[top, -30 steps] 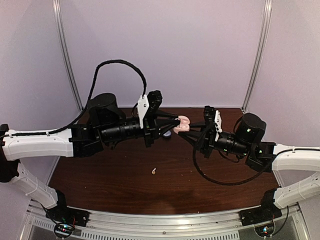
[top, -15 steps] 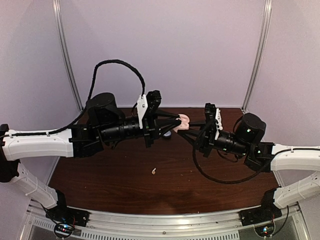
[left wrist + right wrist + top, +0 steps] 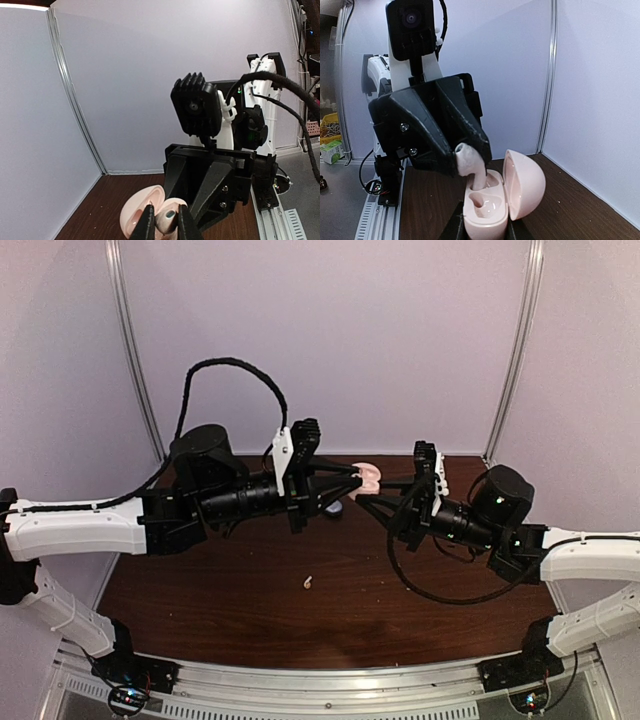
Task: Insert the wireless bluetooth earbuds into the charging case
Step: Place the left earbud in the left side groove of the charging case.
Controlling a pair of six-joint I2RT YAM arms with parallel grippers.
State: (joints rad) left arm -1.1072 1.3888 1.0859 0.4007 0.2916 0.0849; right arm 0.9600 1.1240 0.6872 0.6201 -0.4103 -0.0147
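Observation:
My right gripper [image 3: 484, 231] is shut on the base of an open pink charging case [image 3: 487, 212], held above the table with its lid [image 3: 524, 185] swung open to the back. My left gripper [image 3: 165, 221] is shut on a cream earbud [image 3: 469, 161], whose stem is in the case's far slot; the near slot is empty. In the top view the two grippers meet at the case [image 3: 371, 477] above the table's far middle, left gripper [image 3: 356, 479] and right gripper [image 3: 366, 493]. Another cream earbud [image 3: 308, 582] lies loose on the table.
The brown table [image 3: 220, 590] has white walls at the back and sides. A small dark object [image 3: 340, 508] lies on the table under the left gripper. The right gripper's black body [image 3: 215, 185] fills the left wrist view close ahead.
Both grippers, with the case and earbud between them, have shifted slightly up in the top view. The loose earbud has not moved.

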